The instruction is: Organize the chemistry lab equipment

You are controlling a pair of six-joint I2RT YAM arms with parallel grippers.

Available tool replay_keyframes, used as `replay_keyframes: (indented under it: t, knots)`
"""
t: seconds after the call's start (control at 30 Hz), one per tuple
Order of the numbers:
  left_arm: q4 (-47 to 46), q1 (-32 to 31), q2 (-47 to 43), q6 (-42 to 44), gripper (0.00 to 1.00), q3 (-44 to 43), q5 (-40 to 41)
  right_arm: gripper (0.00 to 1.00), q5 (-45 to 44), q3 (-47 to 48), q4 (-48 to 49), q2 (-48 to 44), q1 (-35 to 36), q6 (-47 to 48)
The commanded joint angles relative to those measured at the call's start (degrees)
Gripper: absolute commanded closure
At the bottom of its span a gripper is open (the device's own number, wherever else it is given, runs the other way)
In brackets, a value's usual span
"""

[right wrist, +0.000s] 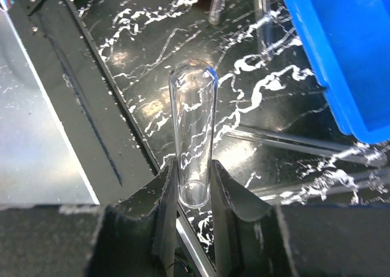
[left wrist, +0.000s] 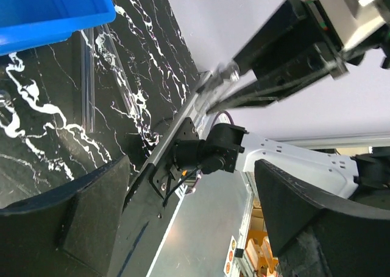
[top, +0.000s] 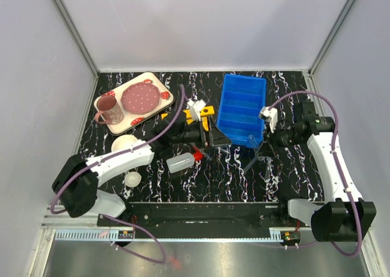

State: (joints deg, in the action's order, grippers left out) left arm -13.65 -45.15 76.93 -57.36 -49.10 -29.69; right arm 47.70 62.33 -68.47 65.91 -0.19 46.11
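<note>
Clear test tube (right wrist: 194, 125) sits clamped in right pincer (right wrist: 195, 170).

Smooth, clear, glossy test tube (right wrist: 194, 137); shiny blue plastic bin (right wrist: 341, 52); beside the bin, polished black marble-look tabletop (right wrist: 140, 76), white-veined, catching glare.

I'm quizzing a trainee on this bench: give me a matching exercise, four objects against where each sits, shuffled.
1. test tube nearest the right wrist camera
2. pink mug
3. squeeze bottle
4. blue bin

A. standing on the strawberry tray
B. on the far half of the table, right of centre
C. between the right gripper's jaws
D. lying on its side, mid-table

Pairs: 1-C, 2-A, 3-D, 4-B
</note>
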Motion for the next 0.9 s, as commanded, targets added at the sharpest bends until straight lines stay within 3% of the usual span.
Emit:
replay_keyframes:
  t: [0.0,0.27,0.5,0.67,0.87]
  knots:
    - [-3.76,-2.92,5.42,1.46,0.16,-7.14,2.53,0.84,5.73,0.25,-3.78,-0.52,2.29,4.25]
    - [-2.52,-7.06,11.49,2.52,0.19,-13.3,4.38,0.84,5.38,-1.59,-2.64,-1.57,4.58,3.2]
    - [-0.24,-9.87,15.36,2.78,0.3,-16.29,5.34,0.83,5.65,-1.68,-3.08,-2.89,4.76,3.38]
    - [2.4,-11.01,16.41,3.75,0.48,-18.4,7.36,0.83,5.91,-1.94,-3.6,-3.95,4.84,3.9]
    - [3.01,-11.45,16.24,4.01,0.5,-19.1,7.81,0.83,5.91,-2.12,-3.78,-4.56,4.76,4.25]
